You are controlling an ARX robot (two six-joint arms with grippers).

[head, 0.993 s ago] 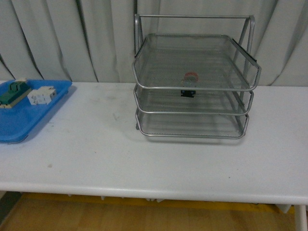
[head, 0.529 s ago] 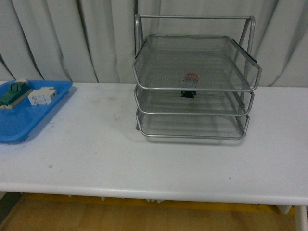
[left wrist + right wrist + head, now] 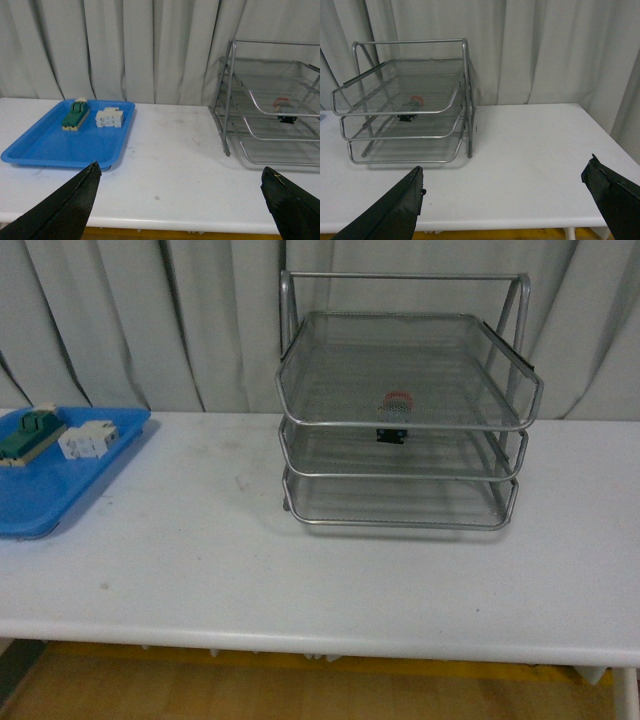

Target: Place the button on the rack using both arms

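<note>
The silver wire-mesh rack point(image 3: 400, 480) stands at the back middle of the white table, its three trays stacked. The button point(image 3: 397, 400) with its red cap rests on the middle tray, its black body showing just under the top tray's front rim. It also shows in the rack point(image 3: 270, 125) as the button point(image 3: 283, 103) in the left wrist view, and in the rack point(image 3: 405, 125) as the button point(image 3: 414, 103) in the right wrist view. My left gripper point(image 3: 182, 180) and right gripper point(image 3: 505, 182) are both open, empty, back near the table's front edge. Neither arm appears in the front view.
A flat blue tray point(image 3: 40, 490) lies at the table's left end, holding a green-and-cream terminal block point(image 3: 28, 435) and a white blocky component point(image 3: 86, 439). Grey curtains hang behind the table. The table's right end point(image 3: 585, 150) shows near a curtain.
</note>
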